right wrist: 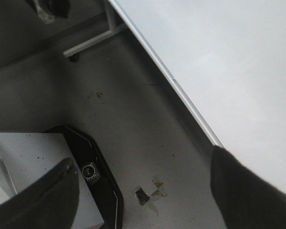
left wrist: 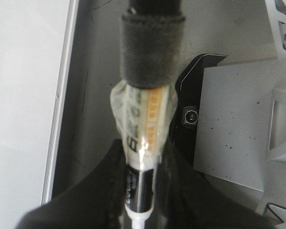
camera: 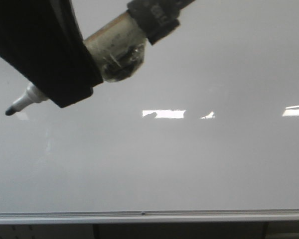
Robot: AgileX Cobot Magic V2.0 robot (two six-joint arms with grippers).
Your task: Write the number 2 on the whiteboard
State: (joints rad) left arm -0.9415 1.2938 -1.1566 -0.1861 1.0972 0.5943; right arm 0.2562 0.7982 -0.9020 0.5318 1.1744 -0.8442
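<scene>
Marker poised over blank whiteboard

The left gripper (camera: 50, 74) grips a taped marker (camera: 114, 45), tip over the whiteboard's (camera: 189, 164) left side; the right gripper (right wrist: 143, 191) gapes empty.

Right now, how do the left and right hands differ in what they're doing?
The left hand is closed around a marker, while the right hand is open and holds nothing. The left hand is over the whiteboard, with the marker's tip pointing at the surface; the right hand hangs beside the whiteboard's edge, above the floor. Both have dark fingers.
</scene>
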